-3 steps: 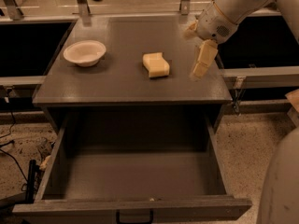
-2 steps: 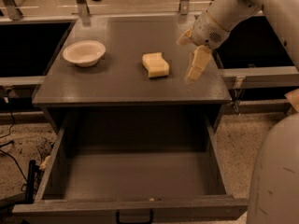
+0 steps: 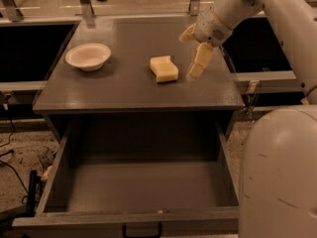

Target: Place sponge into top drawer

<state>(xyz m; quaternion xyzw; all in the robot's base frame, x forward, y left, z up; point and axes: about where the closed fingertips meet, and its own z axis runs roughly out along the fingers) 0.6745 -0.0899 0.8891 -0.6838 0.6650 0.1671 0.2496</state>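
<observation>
1. Currently, the sponge (image 3: 164, 69) lies flat on the cabinet top (image 3: 124, 90), right of centre, and nothing is touching it.
2. Its long axis appears to run roughly front to back with a slight slant. The wavy sides face left and right.
3. Just beside it, on its right in the camera view, hangs the gripper (image 3: 186, 57). The claw is open and empty, with one cream finger (image 3: 200, 61) pointing down close to the surface.
4. The coming move turns on this: the sponge lies to the claw's left, near but not between the jaws. I judge the arm must shift leftward so that the jaws straddle the sponge's narrow width.
5. Below the front edge, the top drawer (image 3: 124, 216) is pulled fully out with nothing in it. It is the drop point once the sponge is lifted and brought forward.
6. Farther left, the bowl (image 3: 88, 56) sits well apart from the sponge and out of the path.
</observation>
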